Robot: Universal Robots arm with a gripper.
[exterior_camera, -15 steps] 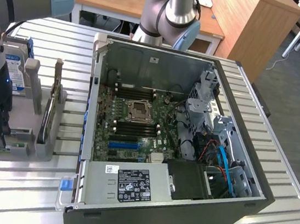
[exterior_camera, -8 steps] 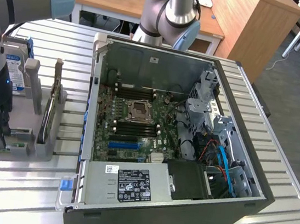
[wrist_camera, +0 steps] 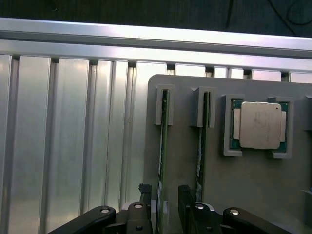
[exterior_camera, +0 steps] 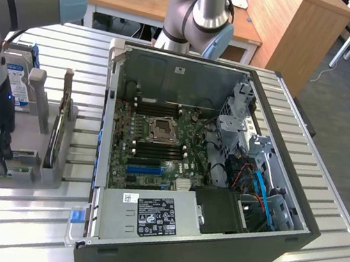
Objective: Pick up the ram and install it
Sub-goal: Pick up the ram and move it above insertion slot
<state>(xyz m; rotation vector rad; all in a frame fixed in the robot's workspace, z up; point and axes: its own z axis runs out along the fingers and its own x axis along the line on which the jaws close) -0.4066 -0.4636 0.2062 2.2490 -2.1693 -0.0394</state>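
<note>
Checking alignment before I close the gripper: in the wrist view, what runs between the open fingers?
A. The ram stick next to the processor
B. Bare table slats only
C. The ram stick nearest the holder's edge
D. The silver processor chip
C: the outer ram stick, nearest the holder's edge, runs between the fingers of the open gripper, while the other ram stick and the processor lie off to one side.

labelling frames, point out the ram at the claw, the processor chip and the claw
ram (wrist_camera: 162, 146), wrist view, thin green edge
processor chip (wrist_camera: 261, 125), wrist view, silver lid's centre
claw (wrist_camera: 164, 192), wrist view, midway between fingertips
</note>
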